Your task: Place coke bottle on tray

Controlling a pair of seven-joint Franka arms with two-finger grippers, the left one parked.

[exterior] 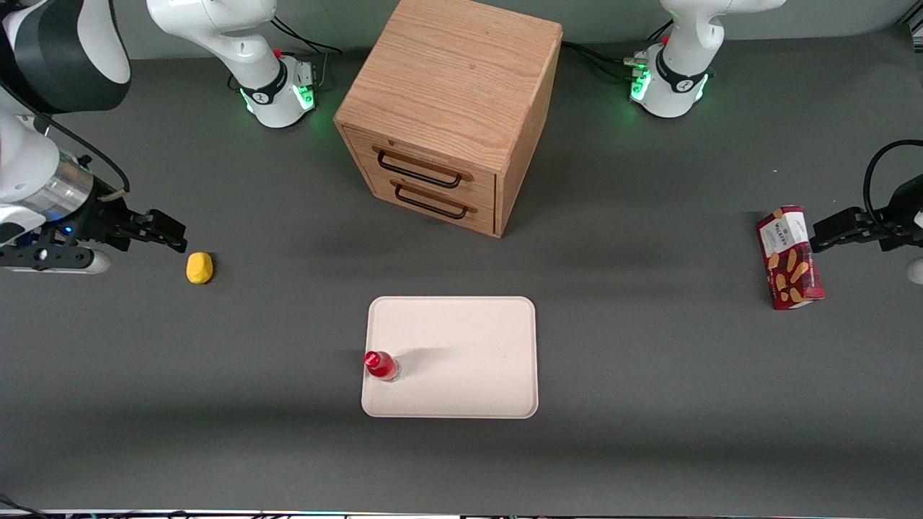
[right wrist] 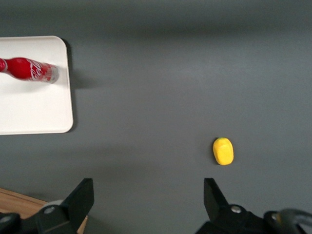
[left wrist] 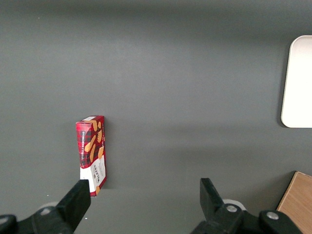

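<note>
Black hand [right wrist: 148,204] wide open, empty.

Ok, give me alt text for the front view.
A coke bottle stands upright on the cream tray, at its edge toward the working arm. The open pincer hovers empty beside a yellow lump.

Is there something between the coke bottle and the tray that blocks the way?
Nothing visible does. The coke bottle already stands on the tray, near its edge toward the working arm. The gripper is off by the yellow lump, jaws open.
</note>
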